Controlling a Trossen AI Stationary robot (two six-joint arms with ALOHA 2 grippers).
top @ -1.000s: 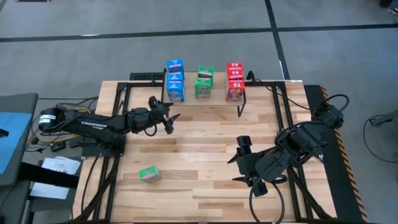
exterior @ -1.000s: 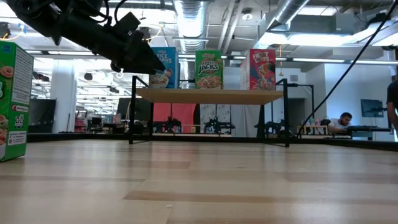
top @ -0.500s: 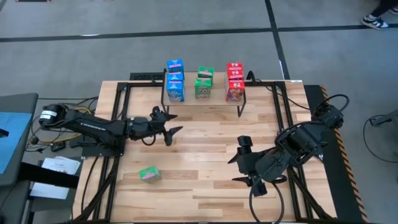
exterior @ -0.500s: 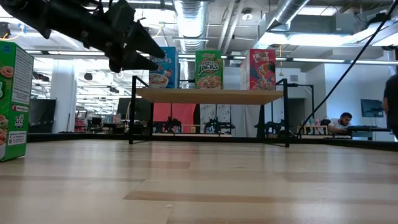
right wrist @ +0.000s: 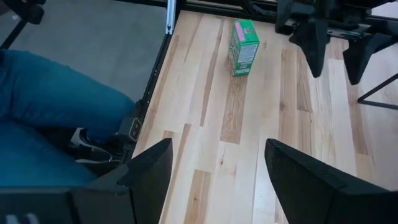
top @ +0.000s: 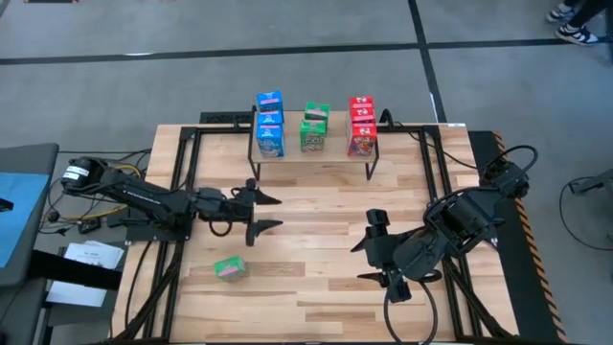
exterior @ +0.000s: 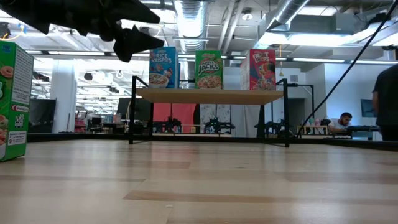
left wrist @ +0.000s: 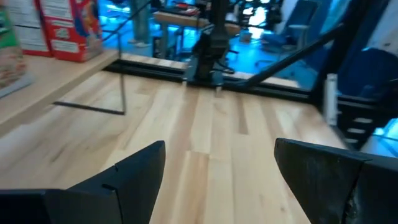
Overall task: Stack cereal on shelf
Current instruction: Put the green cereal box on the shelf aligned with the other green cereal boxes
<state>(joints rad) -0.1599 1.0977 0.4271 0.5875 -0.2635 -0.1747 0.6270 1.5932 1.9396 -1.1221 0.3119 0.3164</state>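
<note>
Right wrist view shows legs [right wrist: 50, 118] (in jeans).

Blue, green and red cereal stacks [top: 311, 126] upright on the shelf [top: 326, 155]; one green box [top: 228, 268] alone on the tabletop.

Blue boxes [top: 269, 125], green boxes [top: 313, 128], red boxes [top: 361, 126] on light-wood shelf [top: 316, 153] with black legs. Lone green box [top: 229, 268], pink side stripe, on pale plank table [top: 316, 259] with darker streaks, black frame. Both arms dark: left gripper [top: 264, 213], right gripper [top: 372, 257] black. Floor grey, dark lines. Blue trousers [right wrist: 56, 118] beside table.
</note>
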